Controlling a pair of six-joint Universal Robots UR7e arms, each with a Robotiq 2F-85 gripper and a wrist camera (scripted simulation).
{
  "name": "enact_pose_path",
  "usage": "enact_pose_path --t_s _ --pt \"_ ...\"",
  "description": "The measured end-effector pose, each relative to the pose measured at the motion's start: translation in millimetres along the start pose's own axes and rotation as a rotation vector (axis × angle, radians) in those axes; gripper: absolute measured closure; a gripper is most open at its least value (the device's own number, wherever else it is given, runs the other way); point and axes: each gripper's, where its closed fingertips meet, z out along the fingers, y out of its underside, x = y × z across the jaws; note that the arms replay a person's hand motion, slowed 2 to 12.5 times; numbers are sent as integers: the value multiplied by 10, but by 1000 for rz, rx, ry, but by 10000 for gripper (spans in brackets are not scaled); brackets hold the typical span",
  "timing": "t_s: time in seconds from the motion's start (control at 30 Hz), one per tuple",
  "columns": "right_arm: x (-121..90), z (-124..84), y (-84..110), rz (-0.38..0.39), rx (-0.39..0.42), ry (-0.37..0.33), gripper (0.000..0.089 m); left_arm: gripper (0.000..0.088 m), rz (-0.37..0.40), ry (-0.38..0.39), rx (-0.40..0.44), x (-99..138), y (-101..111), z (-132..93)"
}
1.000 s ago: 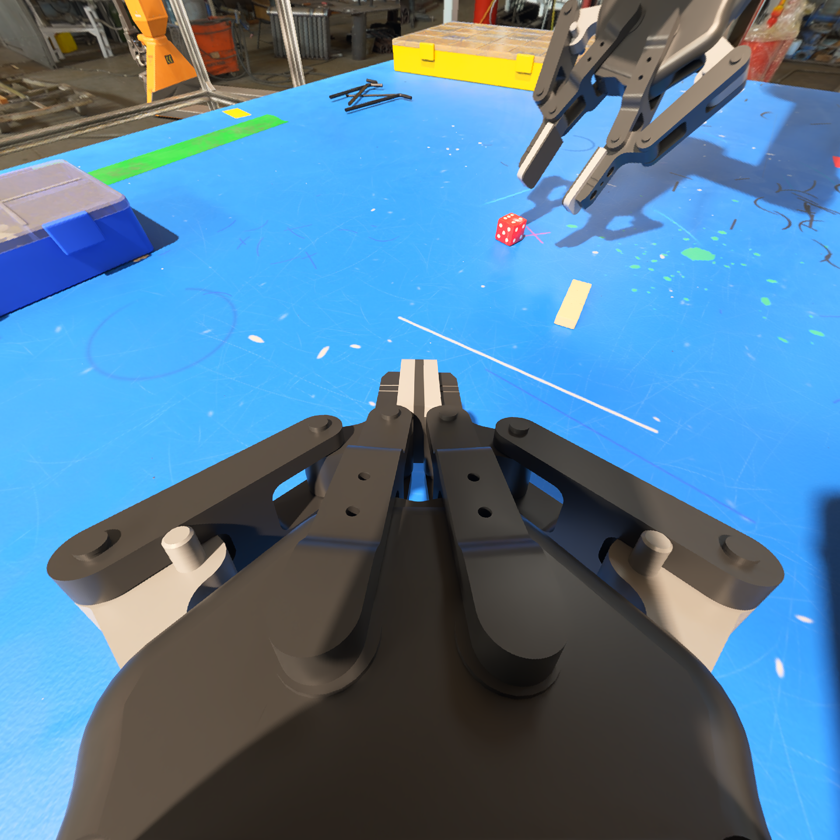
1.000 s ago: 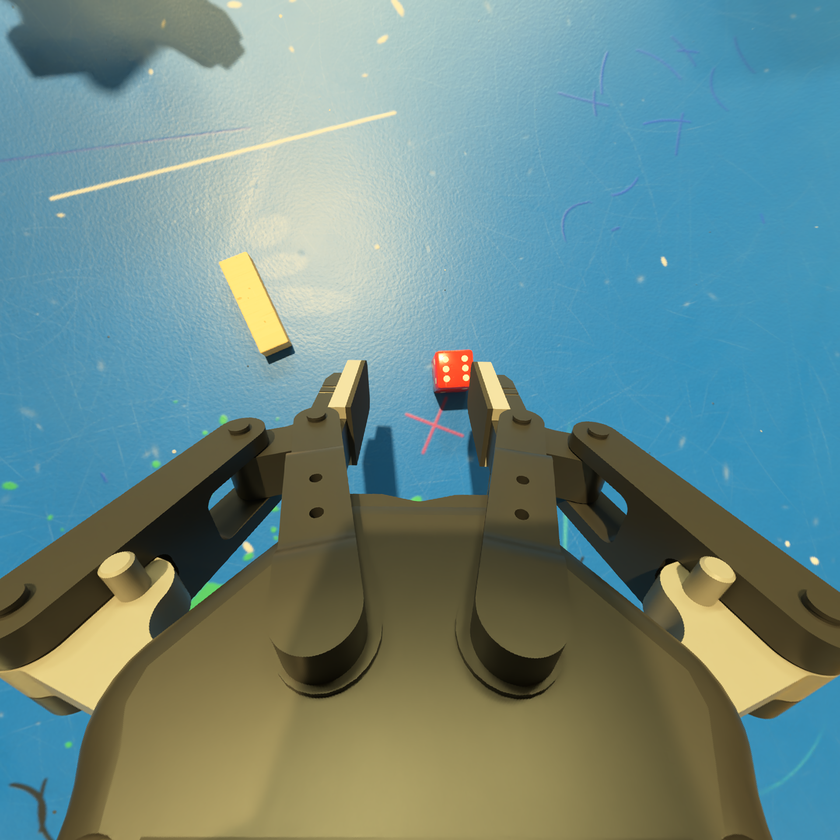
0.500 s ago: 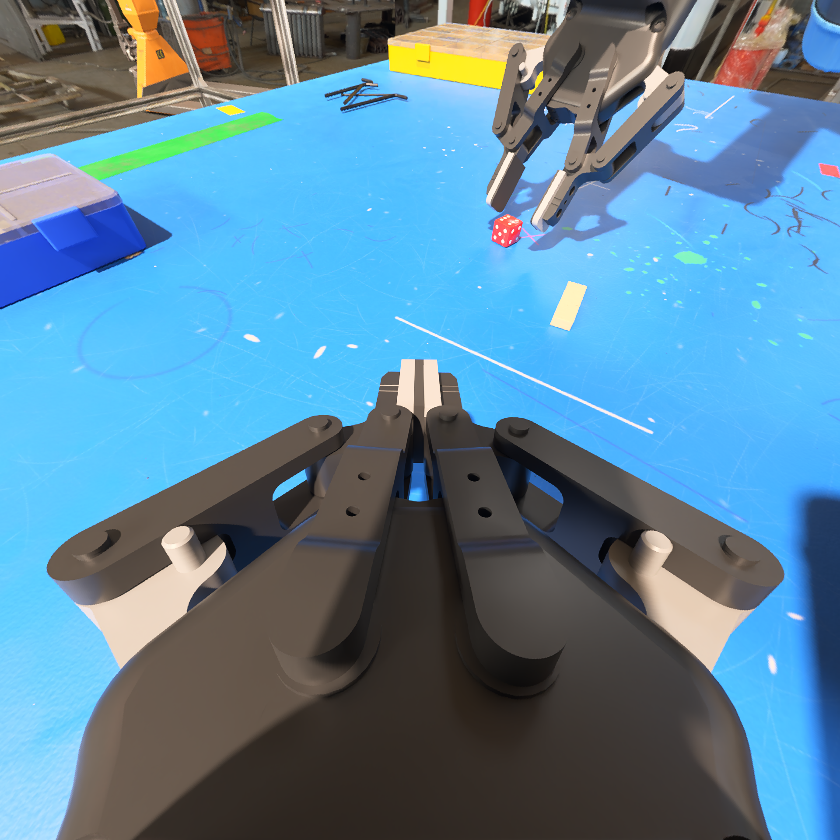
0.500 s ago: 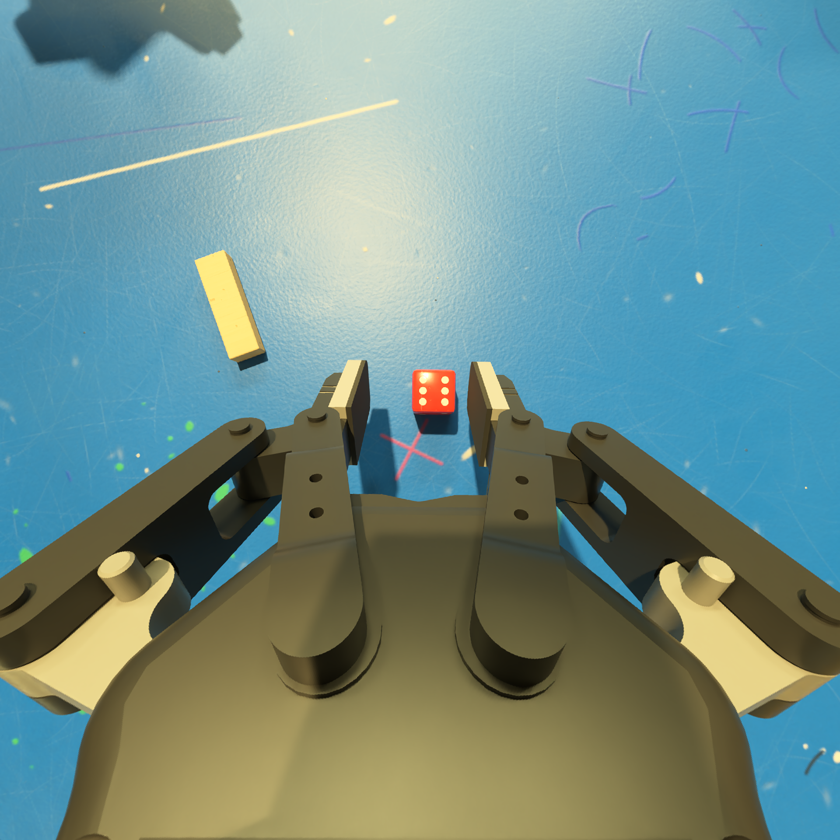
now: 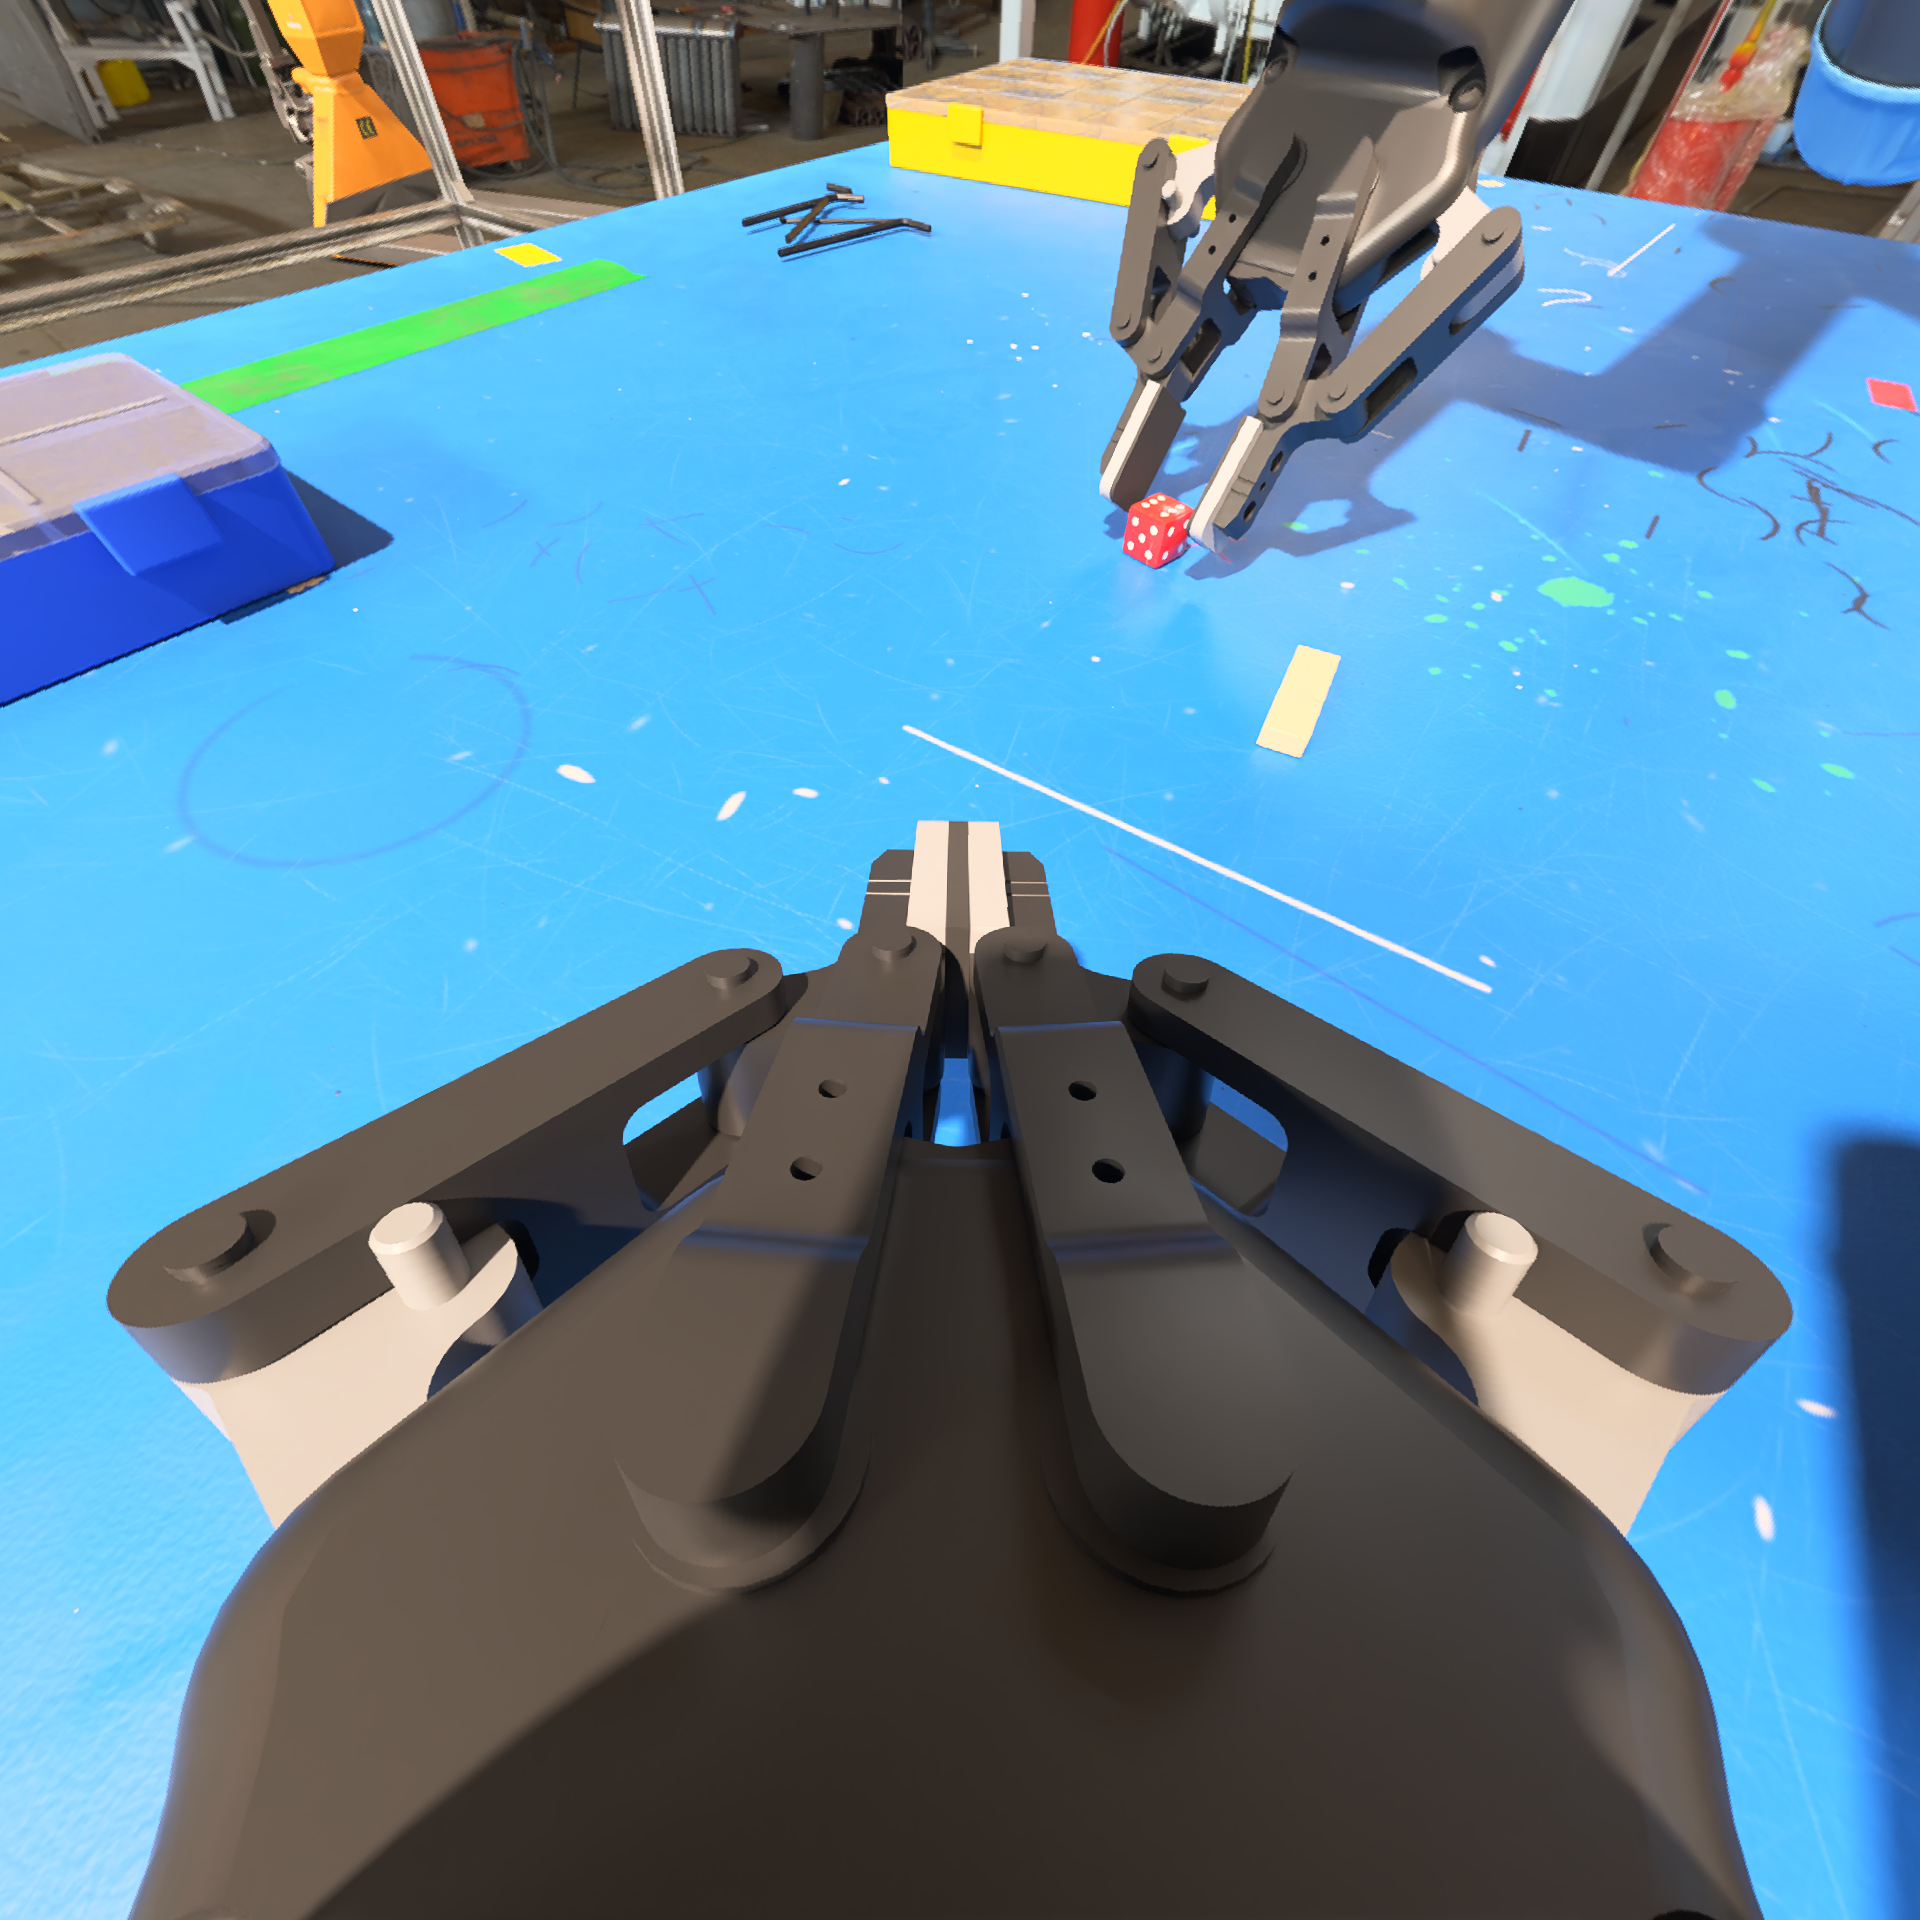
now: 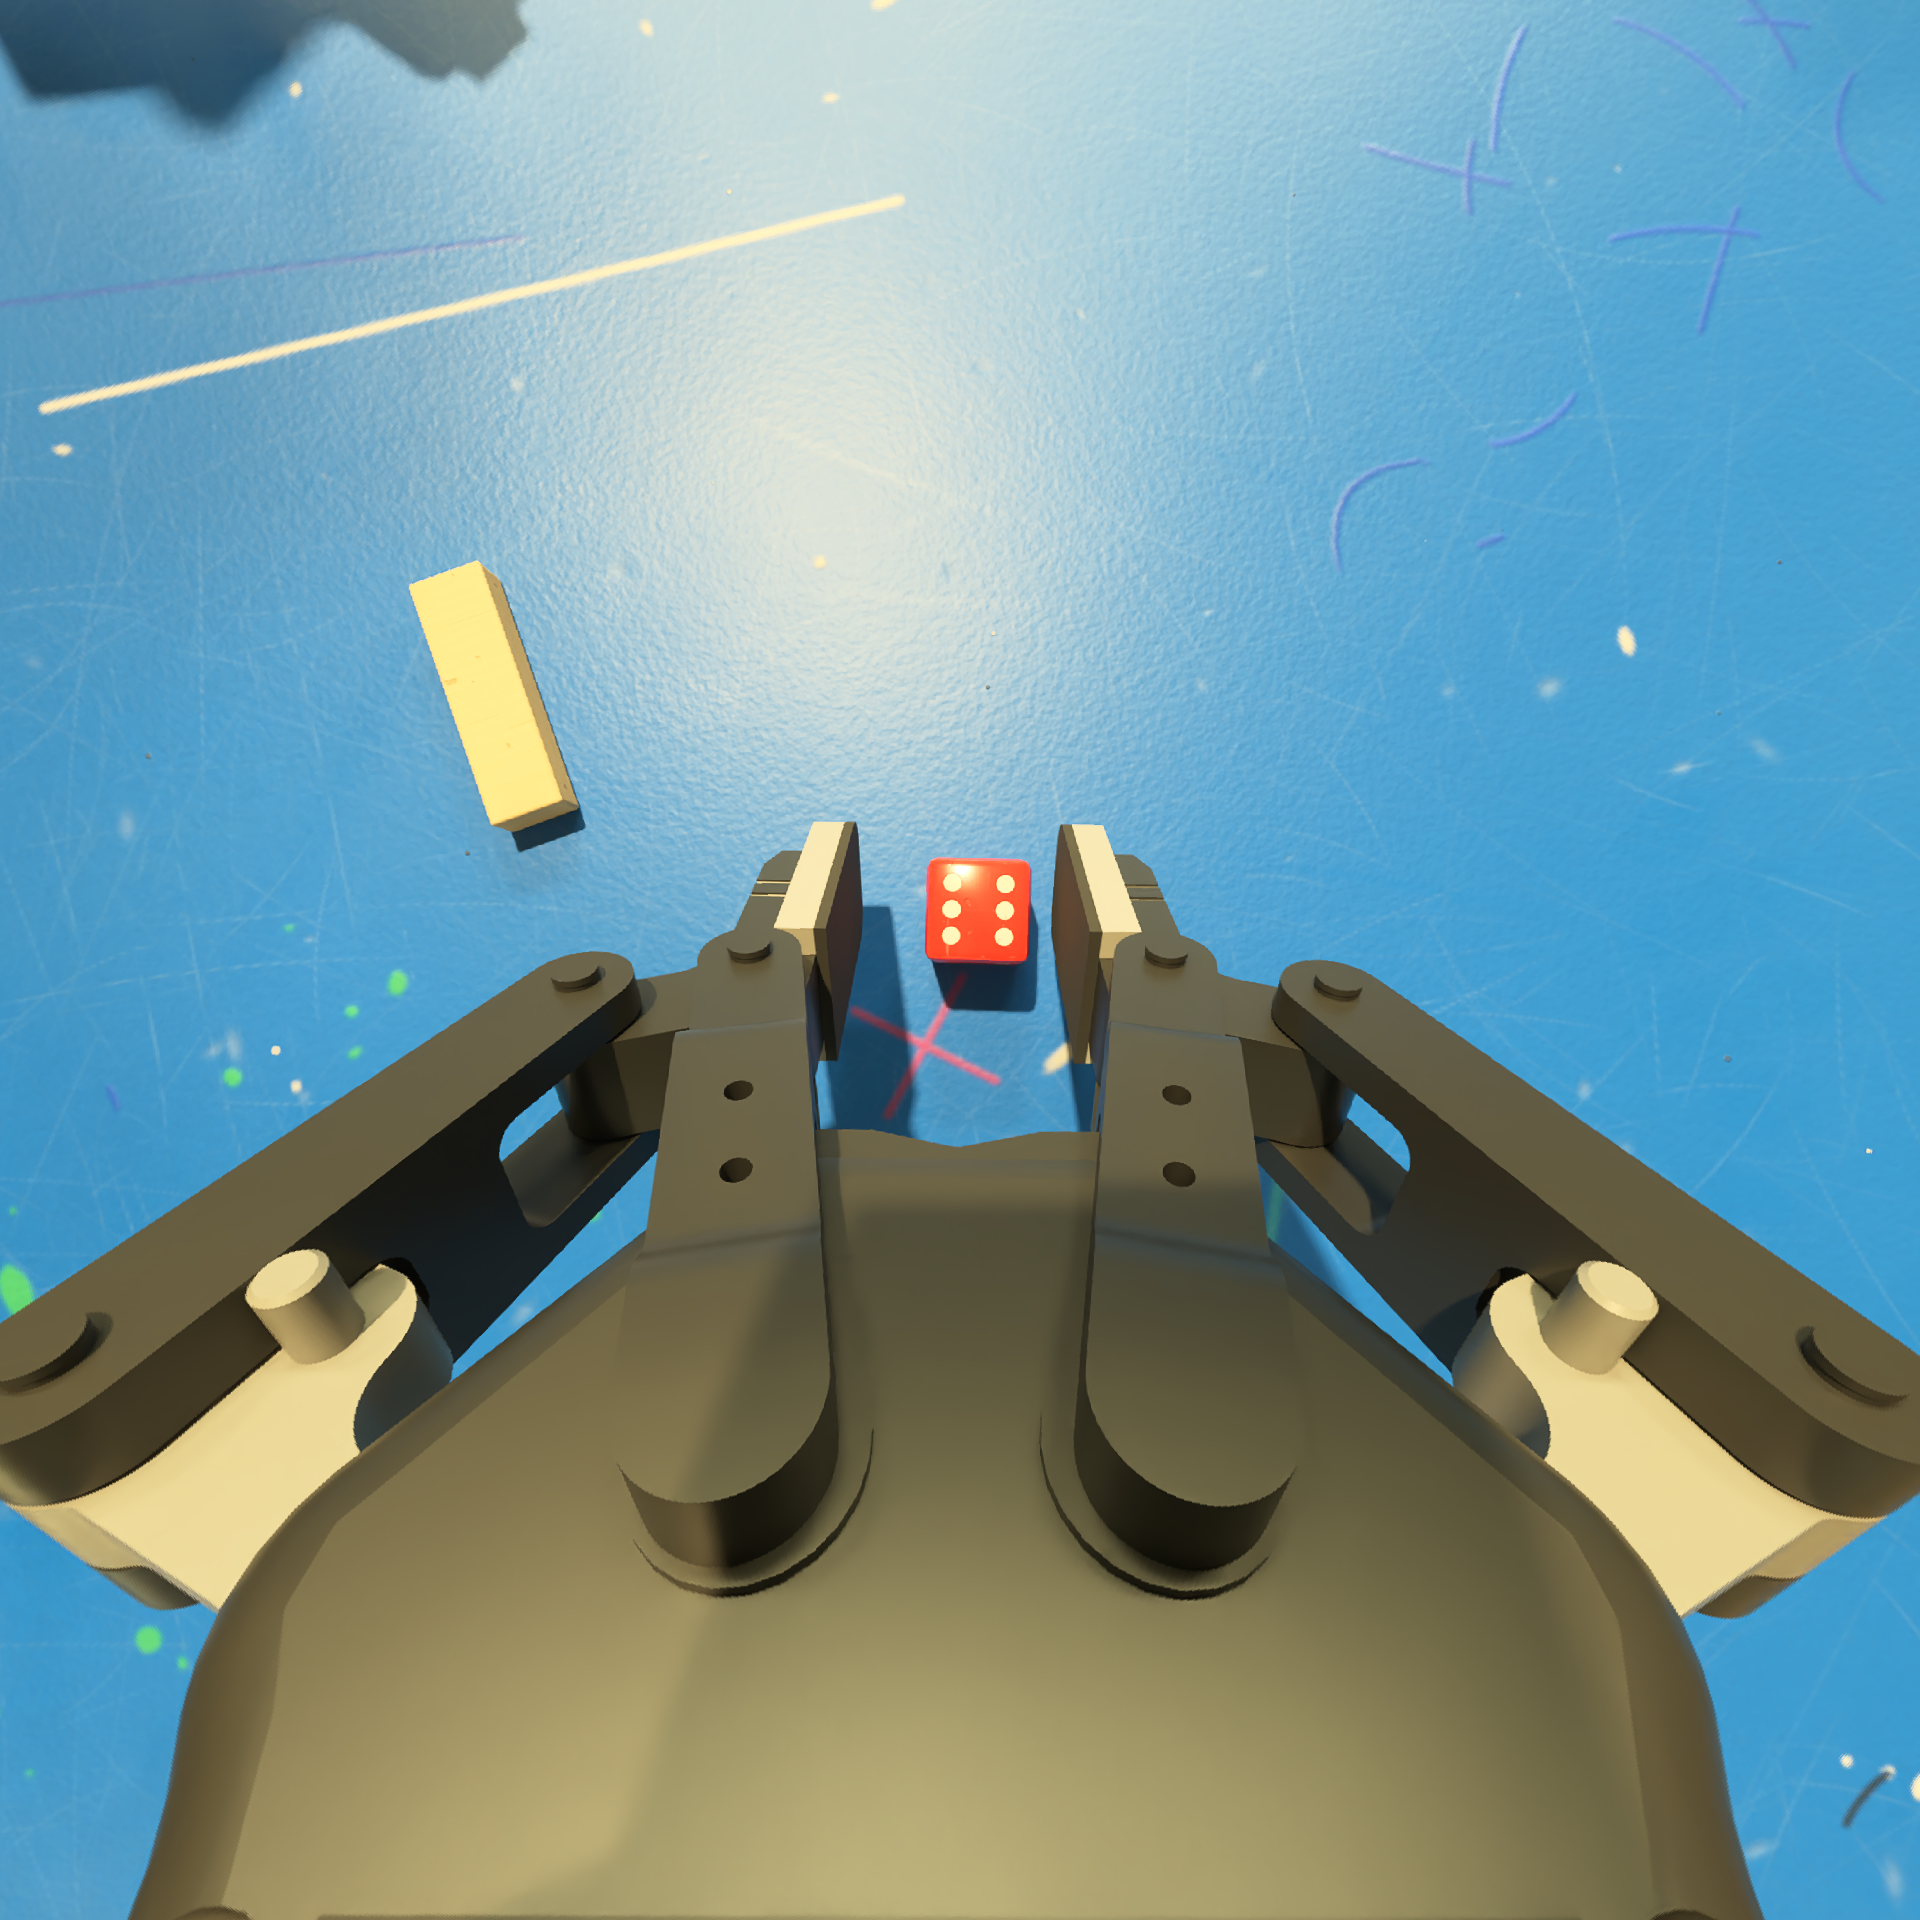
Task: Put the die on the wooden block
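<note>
A small red die [image 6: 978,911] with white pips lies on the blue table, six pips up. My right gripper [image 6: 956,883] is open and low over it, one finger on each side, with gaps on both sides. In the left wrist view the die [image 5: 1155,530] sits between those fingertips of the right gripper [image 5: 1164,499]. A flat pale wooden block [image 6: 490,694] lies on the table to the left of the die; it also shows in the left wrist view [image 5: 1299,699]. My left gripper [image 5: 958,868] is shut and empty, above the table, well short of both.
A blue box with a clear lid [image 5: 125,509] stands at the left. A yellow case [image 5: 1049,130] stands at the far edge, with black hex keys [image 5: 831,218] near it. A white line [image 5: 1195,857] is painted on the table [image 5: 727,520].
My right gripper has come down and shifted so that the die now lies about midway between its open fingers instead of beside the right one. My left gripper has stayed shut and still.
</note>
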Motion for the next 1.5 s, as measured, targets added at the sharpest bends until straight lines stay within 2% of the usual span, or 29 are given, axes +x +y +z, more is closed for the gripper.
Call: enact_pose_path --t_s 0.1,0.3,0.4,0.57,1.0,1.13,1.3,1.5 --pt "15 -1 -4 0 1 1 583 882 -5 -5 10 -9 -10 -8" --pt "37 -2 2 -6 -9 -5 717 857 -16 -43 75 -70 -78 -87" --pt "38 0 -1 -10 -14 -10 714 853 -15 -86 95 -145 -101 -172" --pt "37 2 -7 -17 -22 -15 714 852 -15 -156 65 -274 -59 -309" --pt "-4 -7 -207 -45 28 -39 714 856 -18 -199 81 -365 -42 -391" --pt "-87 -2 -337 -62 60 -76 714 855 -8 -207 65 -379 -9 -382" --pt "-302 22 -503 -113 93 -152 714 854 -6 -187 47 -359 37 -339" --pt "-552 84 -603 -171 90 -198 714 853 -3 -174 20 -347 77 -304"
